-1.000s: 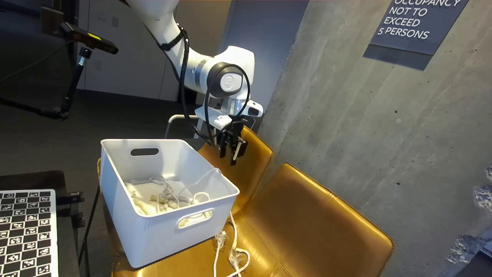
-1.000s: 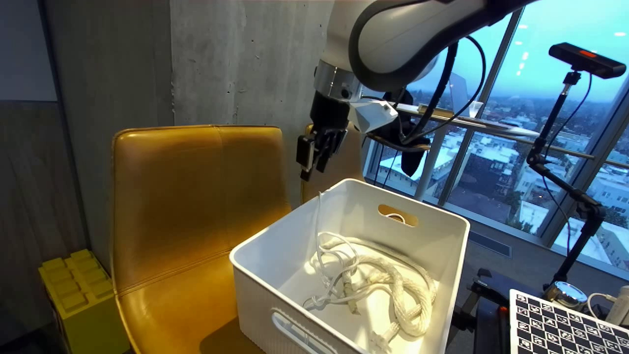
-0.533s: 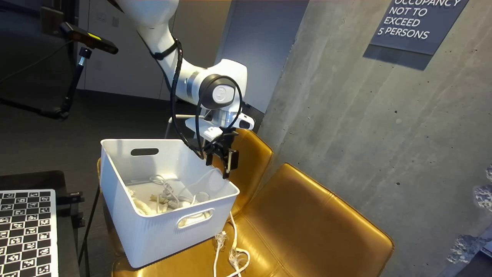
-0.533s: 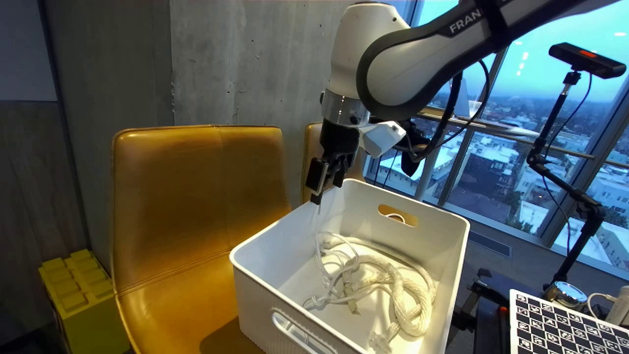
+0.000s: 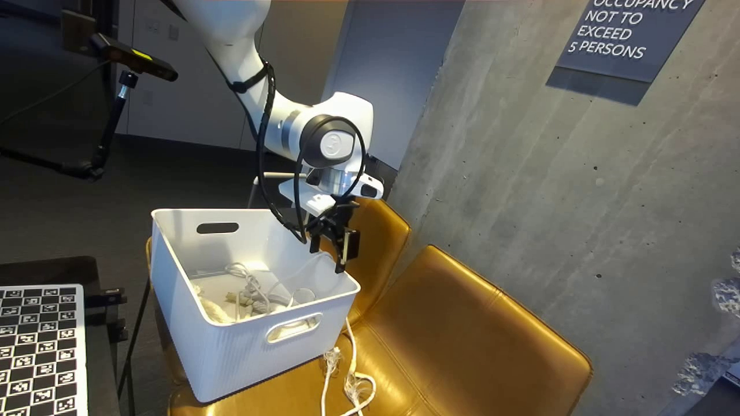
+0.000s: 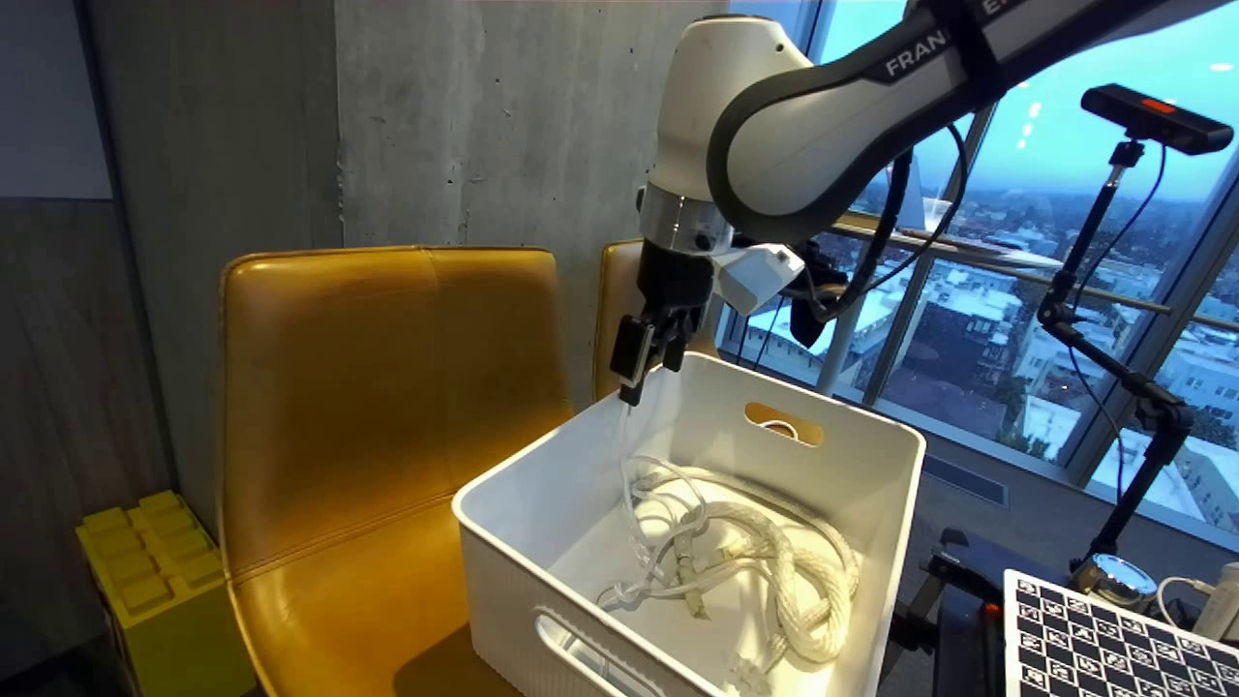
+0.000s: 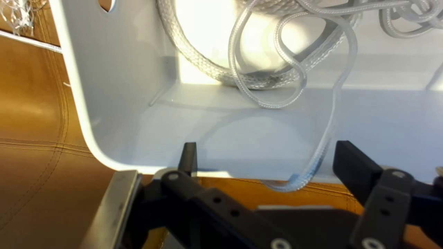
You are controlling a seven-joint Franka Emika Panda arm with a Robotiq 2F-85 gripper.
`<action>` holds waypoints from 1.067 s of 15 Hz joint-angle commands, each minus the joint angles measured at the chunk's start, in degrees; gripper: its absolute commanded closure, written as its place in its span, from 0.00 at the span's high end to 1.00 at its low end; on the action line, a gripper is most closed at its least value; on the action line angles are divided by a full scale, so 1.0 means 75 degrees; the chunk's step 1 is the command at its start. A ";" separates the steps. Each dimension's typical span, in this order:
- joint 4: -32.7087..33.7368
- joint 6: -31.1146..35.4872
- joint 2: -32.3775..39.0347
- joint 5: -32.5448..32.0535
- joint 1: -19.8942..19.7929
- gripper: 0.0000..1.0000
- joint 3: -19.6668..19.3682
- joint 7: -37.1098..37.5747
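White bin (image 5: 248, 358) upright on tan seating (image 5: 393, 384), open at the top.

Gripper (image 7: 266, 152) at the bin's long rim, on the side facing the chair backs (image 6: 387, 358), close to one corner. Fingers (image 7: 358, 169) well apart. Thin white cord (image 7: 320, 152) climbs the bin's inner wall, passes between the fingers and bends over the rim to the outside. In the wrist view it runs nearer the finger farther from the bin's corner, with a visible gap on both sides, so not pinched. Fingertip contact with the rim: cannot tell.

Inside the bin: more cord in loose loops on its floor, partly crossing a thicker braided rope (image 7: 200, 62). The rope curls by the bin's end wall, at the end nearer the gripper. A tan piece (image 6: 695, 605) lies among the loops; identity unclear.

Outside the bin: frayed cord (image 5: 354, 384) on the seating just beyond that same end wall, strands splayed. Arm (image 6: 823, 136) spans above from the side of the bin opposite the chair backs. Concrete wall (image 5: 520, 190) on the far side of the chair backs from the bin; a sign (image 5: 630, 34) on it reads, in part, NOT TO EXCEED 5 PERSONS. Yellow block (image 6: 169, 590) well apart from the bin, past a chair. Marker board (image 6: 1113, 644) off the bin's side opposite the chair backs, camera (image 6: 1157, 118) on a stand (image 6: 1092, 223) beyond it.
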 commanded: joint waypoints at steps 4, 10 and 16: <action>0.0138 0.0060 0.0077 -0.0218 0.0015 1.00 0.0001 0.0132; 0.0327 0.0114 0.0357 -0.0257 0.0013 0.91 -0.0034 0.0161; 0.0395 0.0104 0.0414 -0.0316 0.0032 0.34 -0.0058 0.0193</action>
